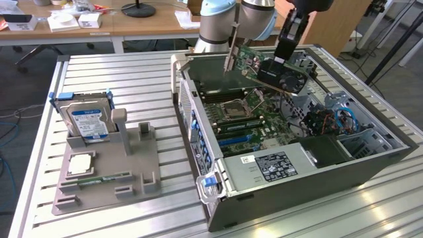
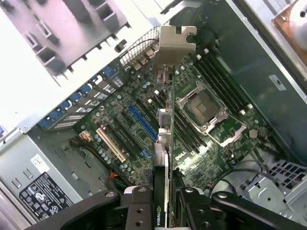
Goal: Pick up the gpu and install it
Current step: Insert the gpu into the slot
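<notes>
1. We judge the gpu [image 1: 254, 62] to be light and stiff but fragile. It is a thin green circuit card with a black fan housing on one face and a silvery bracket [image 2: 175, 40] at one end.
2. We would not grip its connector edge or its small parts. The safe places to hold it are the bare board edges and the housing. The card's smooth, thin sides could let it swivel in a narrow grip.
3. The pincer [image 1: 278, 59] is pinching the gpu. In the wrist view a finger [image 2: 139, 208] sits on each side of the card's end, and the card runs away edge-on to the bracket.
4. The gpu hangs in the air inside the open top of the computer case [image 1: 290, 198], above the motherboard [image 1: 241, 111]. It touches no slot.
5. In the wrist view the card's edge looks angled to the blue slot [image 2: 141, 122] rather than parallel with it.
6. The arm [image 1: 231, 20] comes in from the far side of the counter [image 1: 119, 74]. Its wrist points the pincer down into the case, and the card is tilted in the exterior view.
</notes>
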